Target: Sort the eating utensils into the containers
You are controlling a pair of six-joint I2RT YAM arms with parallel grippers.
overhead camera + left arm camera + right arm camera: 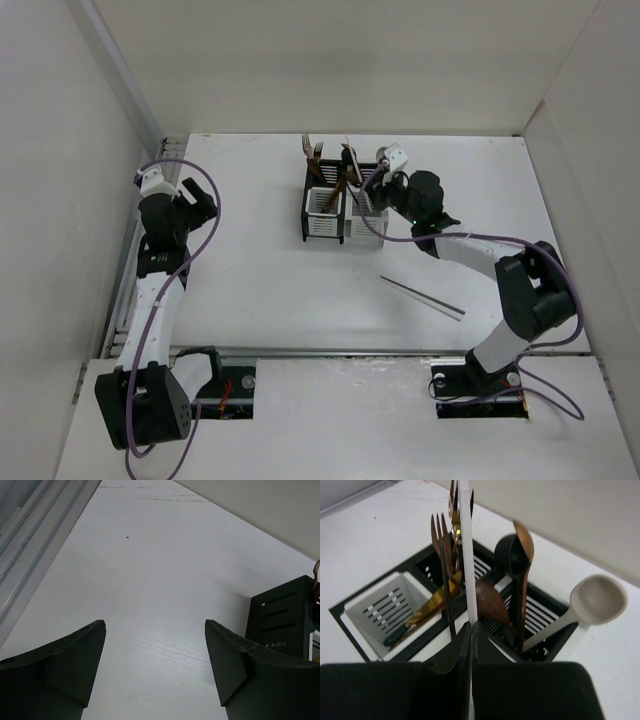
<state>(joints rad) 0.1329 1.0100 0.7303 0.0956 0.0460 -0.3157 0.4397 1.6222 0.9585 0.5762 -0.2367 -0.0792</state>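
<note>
The two joined black-and-white containers [335,208] stand at the table's back middle. In the right wrist view the left container [380,611] holds brown and gold forks [440,535]. The right container [545,617] holds brown, copper and black spoons [520,545] and a pale spoon [597,600]. My right gripper [471,625] is shut on a pale chopstick [466,545], held upright over the right container; it also shows in the top view [383,180]. A thin dark chopstick and a pale one lie on the table. My left gripper [192,205] is open and empty, far left of the containers [282,615].
White walls enclose the table on the left, back and right. A grooved rail [30,545] runs along the left edge beside my left arm. Purple cables [480,240] loop along both arms. The arm bases sit at the near edge.
</note>
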